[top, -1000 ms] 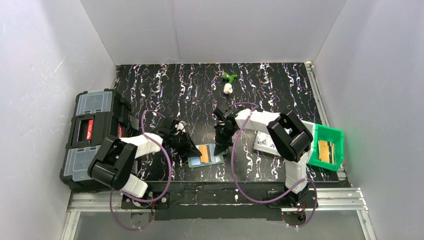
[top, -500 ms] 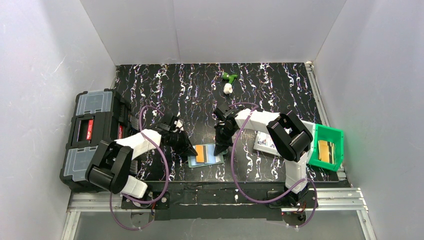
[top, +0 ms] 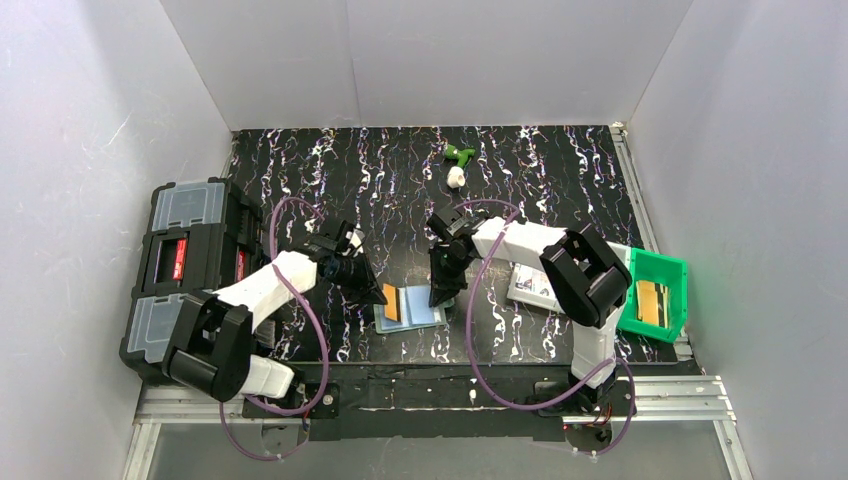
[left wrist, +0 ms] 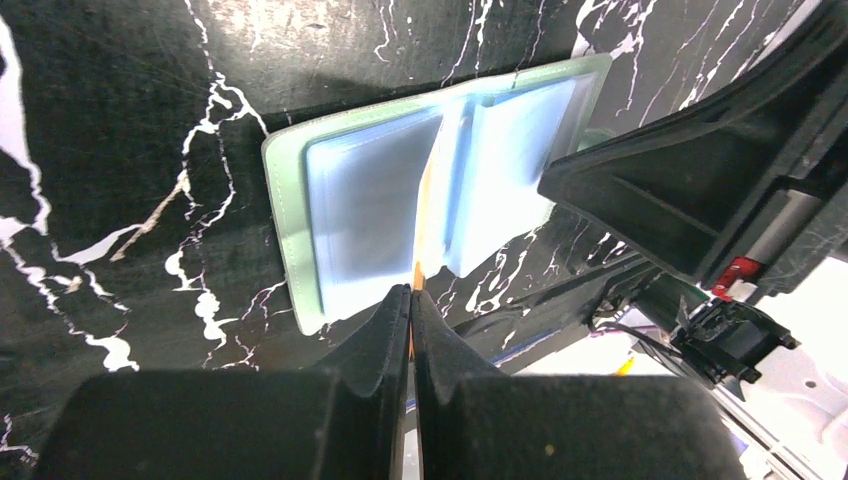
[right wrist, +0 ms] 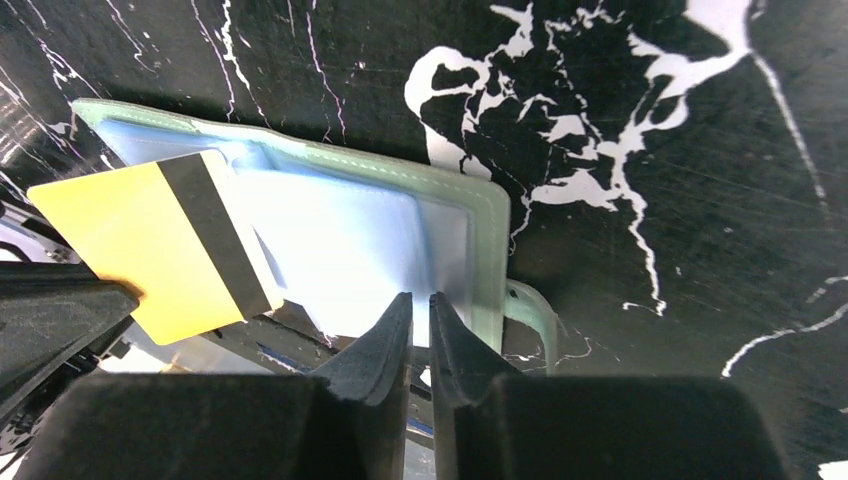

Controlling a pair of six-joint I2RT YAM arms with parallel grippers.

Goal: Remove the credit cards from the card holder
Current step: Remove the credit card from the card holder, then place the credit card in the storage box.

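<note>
An open holder (right wrist: 380,235) lies flat on the table (top: 400,180), near the front edge, between the two arms. The left pincer (left wrist: 411,292) is closed on the edge of a yellow card (right wrist: 150,240) with a dark stripe. The card is tilted up over the holder's left half, and whether its far end sits in a pocket cannot be told. The right pincer (right wrist: 418,300) is slightly open over the holder's right half, not clamped on it. The thin card could slip from so small a grip. The holder could also drag along if the right pincer does not hold it down, or the card could jam if pulled at an angle.
</note>
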